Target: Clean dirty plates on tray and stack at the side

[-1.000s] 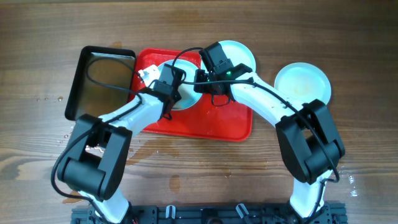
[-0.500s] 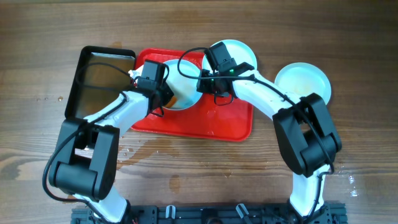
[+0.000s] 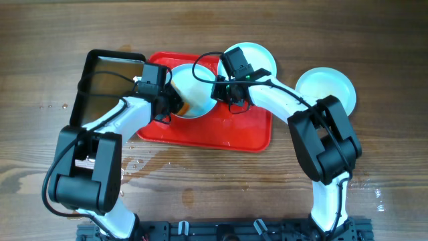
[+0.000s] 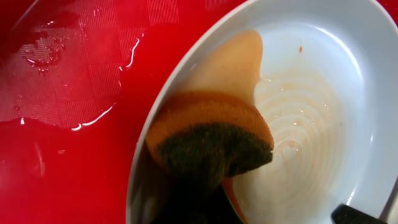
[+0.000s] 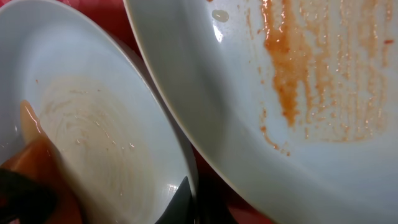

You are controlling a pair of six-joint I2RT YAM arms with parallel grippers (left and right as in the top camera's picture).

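Observation:
A white plate (image 3: 194,84) lies on the red tray (image 3: 227,134). My left gripper (image 3: 171,102) is shut on an orange sponge with a dark green scrub side (image 4: 211,134) and presses it on the plate's left rim (image 4: 311,112); the plate is wet with pale brownish smears. My right gripper (image 3: 217,90) is shut on that plate's right rim (image 5: 99,124), one finger inside (image 5: 183,199). A second plate (image 3: 253,59) with orange streaks (image 5: 298,74) sits at the tray's back right corner. A third plate (image 3: 326,88) rests on the table to the right.
A black rectangular pan (image 3: 107,87) with brownish liquid stands left of the tray. The tray floor (image 4: 74,93) is wet. Water drops lie on the wooden table (image 3: 154,161) in front of the tray.
My left gripper has turned in place with the sponge at the plate's left rim. The right gripper has come down and closed on the plate's right rim.

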